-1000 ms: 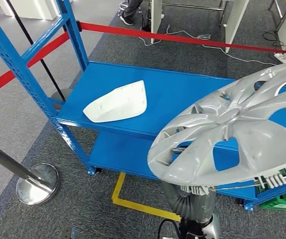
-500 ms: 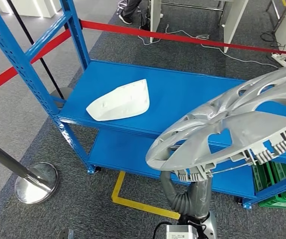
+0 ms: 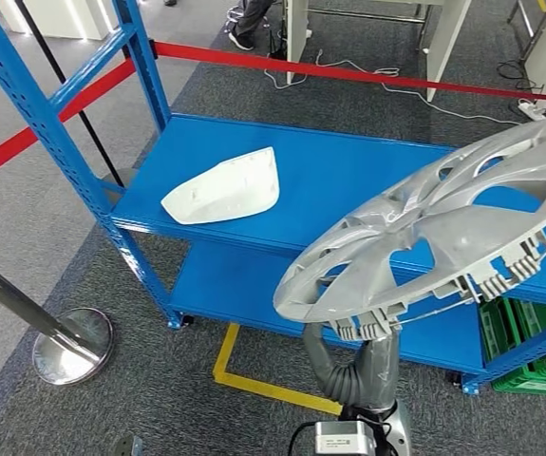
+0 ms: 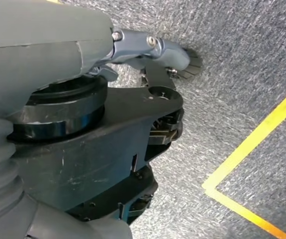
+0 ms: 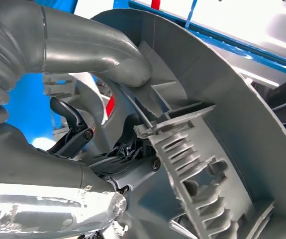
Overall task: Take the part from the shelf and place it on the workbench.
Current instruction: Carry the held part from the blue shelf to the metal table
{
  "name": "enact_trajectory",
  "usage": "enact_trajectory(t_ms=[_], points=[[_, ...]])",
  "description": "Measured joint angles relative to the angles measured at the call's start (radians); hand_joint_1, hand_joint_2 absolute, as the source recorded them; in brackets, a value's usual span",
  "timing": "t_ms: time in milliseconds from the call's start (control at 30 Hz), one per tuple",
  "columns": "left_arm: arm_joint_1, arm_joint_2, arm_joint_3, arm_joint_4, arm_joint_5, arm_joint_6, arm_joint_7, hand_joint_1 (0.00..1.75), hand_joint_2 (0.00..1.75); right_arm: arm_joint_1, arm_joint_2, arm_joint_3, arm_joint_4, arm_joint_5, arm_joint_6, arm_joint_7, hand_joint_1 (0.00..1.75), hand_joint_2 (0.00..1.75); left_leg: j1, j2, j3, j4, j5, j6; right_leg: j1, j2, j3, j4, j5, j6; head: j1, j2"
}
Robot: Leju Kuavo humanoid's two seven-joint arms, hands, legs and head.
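My right hand [image 3: 368,369] grips a large silver wheel cover [image 3: 442,237] from underneath and holds it tilted in the air in front of the blue shelf [image 3: 341,176]. The cover's rim clips face me. In the right wrist view the grey thumb [image 5: 96,50] presses on the cover's ribbed inner side [image 5: 216,124], and the darker fingers sit behind a spoke. A white curved shell part [image 3: 223,187] lies on the shelf's upper deck, left of the cover. My left hand [image 4: 148,109] hangs over the grey carpet and holds nothing.
A lower shelf deck [image 3: 241,285] sits under the upper one. Red barrier tape [image 3: 312,66] runs behind the shelf. A chrome stanchion base [image 3: 72,344] stands at the left. There is a yellow floor line [image 3: 255,385] in front and a green crate [image 3: 535,366] at the right.
The wheel cover has tipped nearer to edge-on, so its underside clips now show. My right hand has risen a little beneath it. The white part has stayed put.
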Motion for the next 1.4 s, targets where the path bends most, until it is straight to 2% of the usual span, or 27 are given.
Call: enact_trajectory(t_ms=[67, 167, 200, 233, 267, 367, 433, 500, 533, 567, 667, 700, 733, 767, 833, 900, 933, 1000, 1033, 1100, 1167, 1200, 1233, 1267, 1300, 1367, 1400], points=[[0.000, 0.001, 0.000, 0.000, 0.000, 0.000, -0.001, 0.00, 1.75, -0.002, 0.000, 0.000, 0.001, 0.000, 0.000, 0.000, 1.75, 1.75, 0.002, 0.001, -0.022, 0.042, -0.043, -0.009, -0.002, -0.003, -0.014, -0.002, 0.014, -0.015, -0.002, 0.000], [0.000, 0.002, 0.000, 0.000, 0.000, 0.000, -0.001, 0.00, 1.75, -0.003, 0.000, 0.000, 0.003, 0.000, 0.001, 0.000, 1.75, 1.75, 0.003, 0.002, -0.090, 0.228, -0.164, -0.017, -0.001, -0.006, -0.044, -0.002, 0.036, -0.024, -0.006, 0.000], [0.000, 0.002, 0.000, 0.000, 0.000, 0.000, -0.001, 0.00, 1.75, -0.004, 0.000, 0.000, 0.004, 0.000, 0.001, 0.000, 1.75, 1.75, 0.003, 0.002, -0.099, 0.269, -0.183, -0.017, 0.000, -0.006, -0.055, -0.002, 0.044, -0.023, -0.006, 0.000], [0.000, 0.002, 0.000, 0.000, 0.000, 0.000, -0.001, 0.00, 1.75, -0.004, 0.000, 0.000, 0.005, 0.000, 0.001, 0.000, 1.75, 1.75, 0.003, 0.002, -0.089, 0.275, -0.184, -0.016, 0.001, -0.006, -0.066, -0.001, 0.052, -0.022, -0.006, 0.000], [-0.001, 0.002, 0.000, 0.000, 0.000, 0.000, -0.001, 0.00, 1.75, -0.004, 0.000, 0.000, 0.006, -0.001, 0.001, 0.000, 1.75, 1.75, 0.003, 0.002, -0.058, 0.241, -0.169, -0.013, 0.002, -0.006, -0.075, -0.001, 0.060, -0.021, -0.006, 0.000], [-0.006, 0.002, 0.000, 0.000, 0.000, 0.000, -0.001, 0.00, 1.75, -0.005, 0.000, 0.000, 0.006, -0.001, 0.001, 0.001, 1.75, 1.75, 0.001, 0.001, 0.077, 0.044, -0.115, -0.002, 0.004, -0.005, -0.096, 0.000, 0.083, -0.011, -0.006, 0.000], [-0.009, 0.002, 0.000, 0.000, 0.000, 0.000, -0.001, 0.00, 1.75, -0.006, 0.000, 0.001, 0.007, 0.000, 0.001, 0.001, 1.75, 1.75, -0.004, 0.000, 0.103, -0.011, -0.105, 0.006, 0.004, -0.007, -0.104, -0.003, 0.099, 0.001, -0.006, 0.000], [-0.006, 0.002, 0.000, 0.000, 0.000, 0.000, -0.001, 0.00, 1.75, -0.007, 0.000, 0.002, 0.008, 0.000, 0.001, 0.001, 1.75, 1.75, -0.006, 0.001, 0.093, -0.014, -0.088, 0.019, 0.000, -0.007, -0.107, -0.011, 0.114, 0.014, -0.008, 0.000], [-0.004, 0.002, 0.000, 0.000, 0.000, 0.000, -0.001, 0.00, 1.75, -0.006, 0.000, 0.002, 0.008, 0.000, 0.001, 0.001, 1.75, 1.75, -0.006, 0.003, 0.087, -0.016, -0.079, 0.026, -0.001, -0.008, -0.113, -0.006, 0.105, 0.020, -0.007, 0.000], [-0.003, 0.002, 0.000, 0.000, -0.001, 0.000, -0.002, 0.00, 1.75, -0.007, 0.000, 0.002, 0.009, 0.000, 0.001, 0.001, 1.75, 1.75, -0.004, 0.005, 0.080, -0.017, -0.069, 0.033, -0.002, -0.008, -0.124, 0.017, 0.077, 0.024, -0.006, 0.000], [-0.004, 0.002, 0.000, 0.000, -0.006, 0.000, -0.002, 0.00, 1.75, -0.008, 0.000, 0.002, 0.011, -0.001, 0.000, 0.000, 1.75, 1.75, -0.004, 0.007, 0.050, -0.018, -0.041, 0.042, -0.002, -0.008, -0.174, 0.197, -0.062, 0.032, -0.004, 0.000], [-0.003, 0.002, -0.001, 0.000, -0.008, 0.000, -0.002, 0.00, 1.75, -0.008, 0.000, 0.002, 0.011, -0.002, -0.001, 0.000, 1.75, 1.75, -0.004, 0.008, 0.038, -0.017, -0.032, 0.042, -0.001, -0.008, -0.181, 0.250, -0.086, 0.034, -0.004, 0.000], [-0.003, 0.002, -0.001, 0.000, -0.010, 0.000, -0.002, 0.00, 1.75, -0.008, 0.000, 0.002, 0.012, -0.002, -0.001, 0.000, 1.75, 1.75, -0.004, 0.009, 0.026, -0.017, -0.023, 0.041, -0.001, -0.008, -0.172, 0.272, -0.089, 0.034, -0.004, 0.000], [-0.003, 0.002, -0.001, 0.000, -0.011, 0.000, -0.002, 0.00, 1.75, -0.009, 0.000, 0.002, 0.013, -0.003, -0.001, 0.000, 1.75, 1.75, -0.004, 0.009, 0.014, -0.016, -0.014, 0.039, -0.001, -0.008, -0.143, 0.256, -0.074, 0.034, -0.004, 0.000], [-0.003, 0.002, -0.001, 0.000, -0.010, -0.001, -0.003, 0.00, 1.75, -0.010, 0.000, 0.002, 0.013, -0.005, -0.001, 0.000, 1.75, 1.75, -0.003, 0.008, -0.006, -0.014, 0.003, 0.032, -0.002, -0.009, -0.039, 0.130, -0.040, 0.033, -0.004, 0.000], [-0.003, 0.002, -0.001, 0.000, -0.010, -0.001, -0.004, 0.00, 1.75, -0.013, 0.000, 0.002, 0.013, -0.006, 0.000, 0.000, 1.75, 1.75, -0.004, 0.007, -0.017, -0.010, 0.017, 0.020, 0.001, -0.006, 0.046, 0.009, -0.038, 0.027, -0.004, 0.000], [-0.003, 0.002, -0.001, 0.000, -0.010, -0.001, -0.005, 0.00, 1.75, -0.014, 0.000, 0.002, 0.013, -0.006, 0.000, 0.000, 1.75, 1.75, -0.005, 0.007, -0.019, -0.009, 0.024, 0.014, 0.003, -0.004, 0.059, -0.016, -0.045, 0.021, -0.003, 0.000], [-0.003, 0.002, -0.001, 0.000, -0.010, -0.002, -0.006, 0.00, 1.75, -0.014, 0.000, 0.002, 0.013, -0.007, -0.001, 0.000, 1.75, 1.75, -0.003, 0.007, -0.021, -0.011, 0.037, 0.003, 0.005, -0.003, 0.049, -0.018, -0.037, 0.005, -0.001, 0.000], [-0.003, 0.002, -0.001, 0.000, -0.010, -0.002, -0.007, 0.00, 1.75, -0.015, 0.000, 0.002, 0.013, -0.007, -0.001, 0.000, 1.75, 1.75, -0.002, 0.007, -0.026, -0.007, 0.031, -0.002, 0.005, -0.004, 0.042, -0.017, -0.030, -0.005, -0.001, 0.000], [-0.003, 0.002, 0.000, 0.000, -0.010, -0.002, -0.007, 0.00, 1.75, -0.016, 0.000, 0.002, 0.013, -0.008, -0.001, 0.000, 1.75, 1.75, -0.001, 0.007, -0.049, 0.047, -0.033, -0.012, 0.002, -0.006, 0.025, -0.019, -0.010, -0.021, -0.005, 0.000], [-0.004, 0.002, 0.000, 0.000, -0.010, -0.002, -0.008, 0.00, 1.75, -0.017, 0.000, 0.002, 0.013, -0.007, -0.001, 0.000, 1.75, 1.75, 0.000, 0.007, -0.088, 0.170, -0.132, -0.018, 0.003, -0.007, -0.001, -0.018, 0.012, -0.028, -0.008, 0.000], [-0.004, 0.003, -0.001, 0.000, -0.010, -0.002, -0.008, 0.00, 1.75, -0.016, 0.000, 0.002, 0.013, -0.007, -0.001, 0.000, 1.75, 1.75, 0.000, 0.007, -0.101, 0.230, -0.162, -0.019, 0.003, -0.007, -0.016, -0.018, 0.023, -0.029, -0.009, 0.000], [-0.004, 0.003, -0.001, 0.000, -0.010, -0.002, -0.008, 0.00, 1.75, -0.016, 0.000, 0.002, 0.013, -0.007, -0.001, 0.000, 1.75, 1.75, 0.000, 0.007, -0.103, 0.267, -0.170, -0.019, 0.005, -0.007, -0.030, -0.017, 0.033, -0.028, -0.009, 0.000], [-0.004, 0.003, -0.001, 0.000, -0.011, -0.002, -0.008, 0.00, 1.75, -0.016, 0.000, 0.002, 0.014, -0.007, -0.002, 0.000, 1.75, 1.75, 0.000, 0.007, -0.089, 0.272, -0.158, -0.018, 0.006, -0.007, -0.045, -0.017, 0.043, -0.027, -0.009, 0.000], [-0.004, 0.003, -0.001, 0.000, -0.011, -0.003, -0.008, 0.00, 1.75, -0.017, 0.000, 0.002, 0.014, -0.007, -0.003, -0.001, 1.75, 1.75, -0.001, 0.007, -0.057, 0.244, -0.134, -0.014, 0.007, -0.007, -0.058, -0.017, 0.054, -0.026, -0.009, 0.000], [-0.007, 0.002, -0.001, 0.000, -0.012, -0.004, -0.009, 0.00, 1.75, -0.019, 0.000, 0.002, 0.015, -0.006, -0.006, -0.004, 1.75, 1.75, -0.003, 0.007, 0.044, 0.121, -0.098, -0.003, 0.009, -0.006, -0.079, -0.016, 0.073, -0.021, -0.009, 0.000], [-0.009, 0.002, -0.001, 0.000, -0.012, -0.004, -0.009, 0.00, 1.75, -0.020, 0.001, 0.002, 0.014, -0.004, -0.008, -0.007, 1.75, 1.75, -0.005, 0.006, 0.092, 0.053, -0.099, 0.002, 0.011, -0.006, -0.086, -0.015, 0.082, -0.017, -0.008, 0.000]])
